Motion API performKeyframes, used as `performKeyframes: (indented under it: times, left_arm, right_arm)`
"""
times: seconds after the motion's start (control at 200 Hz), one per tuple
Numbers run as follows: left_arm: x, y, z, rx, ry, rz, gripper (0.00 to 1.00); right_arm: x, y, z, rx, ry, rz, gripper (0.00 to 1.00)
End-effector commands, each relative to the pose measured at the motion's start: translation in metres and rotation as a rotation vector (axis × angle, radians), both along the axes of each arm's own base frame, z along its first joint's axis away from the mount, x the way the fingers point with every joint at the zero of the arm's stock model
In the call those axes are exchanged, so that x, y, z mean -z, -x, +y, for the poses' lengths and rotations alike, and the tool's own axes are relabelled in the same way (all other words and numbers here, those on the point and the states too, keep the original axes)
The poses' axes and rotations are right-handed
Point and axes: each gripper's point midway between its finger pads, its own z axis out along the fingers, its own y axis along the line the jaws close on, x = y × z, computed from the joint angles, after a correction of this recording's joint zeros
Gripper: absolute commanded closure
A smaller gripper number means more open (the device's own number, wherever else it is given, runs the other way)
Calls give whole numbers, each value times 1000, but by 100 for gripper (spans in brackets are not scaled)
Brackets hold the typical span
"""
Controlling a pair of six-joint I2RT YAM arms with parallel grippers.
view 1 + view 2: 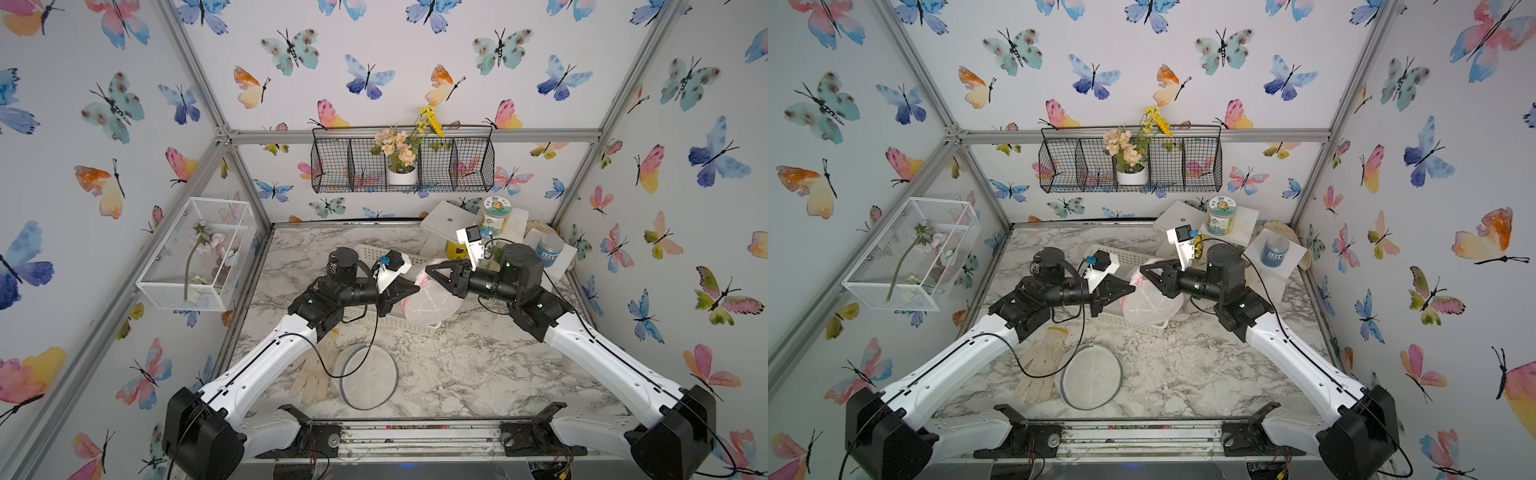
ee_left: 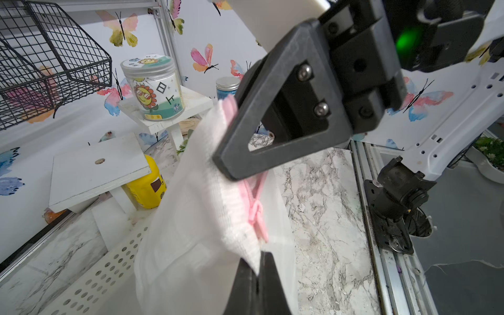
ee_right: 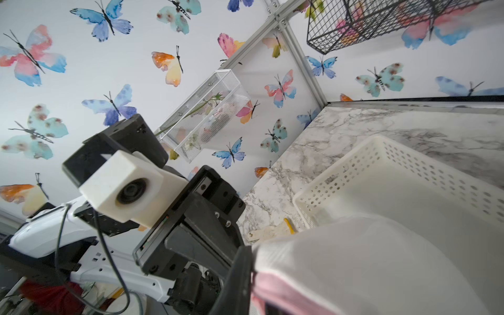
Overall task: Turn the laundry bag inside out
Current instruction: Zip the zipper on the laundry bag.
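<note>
A lab test booth is standing dressed as a home: silver aluminium framing (image 1: 540, 135) is holding butterfly-print wall panels (image 1: 399, 89) around a marble-patterned tabletop (image 1: 478, 374), a black wire wall basket (image 1: 471, 166) hanging behind.

Your left arm (image 1: 266, 357) and right arm (image 1: 602, 357) have long white shells and chunky black joints. Thin black cables (image 3: 57, 245) loop along them. The fingers (image 2: 248, 114) are black triangles with shiny screws (image 2: 304, 72). A white camera block (image 3: 122, 191) sits by one wrist, and a green light (image 2: 407, 41) glows.

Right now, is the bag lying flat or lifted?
Lifted: the bag hangs over the basket, a corner pinched in the shut left pincer. Whether the right pincer grips it, I cannot tell.
</note>
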Motion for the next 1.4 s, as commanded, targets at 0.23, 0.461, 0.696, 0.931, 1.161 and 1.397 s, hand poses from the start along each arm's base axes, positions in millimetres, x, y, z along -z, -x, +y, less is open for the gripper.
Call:
performKeyframes:
  times: [0.23,0.461,0.696,0.931,1.161,1.397]
  left_arm:
    - [11,-27,8,-168,-45,131,100]
    - [9,-30,5,-169,-43,159,100]
    - [1,-26,1,-126,-28,156,100]
    - [-6,-21,-2,-91,-13,152,100]
    - [-10,-17,-5,-56,-5,161,100]
    - [-10,-14,-8,-30,-7,171,100]
  right_arm:
    - [33,-26,-72,387,345,-93,42]
    - [24,24,-46,59,364,-452,64]
    - [21,28,-16,-47,348,-686,79]
    - [24,15,6,-29,377,-782,80]
    - [21,1,11,31,417,-838,74]
    - [15,-8,3,125,459,-884,71]
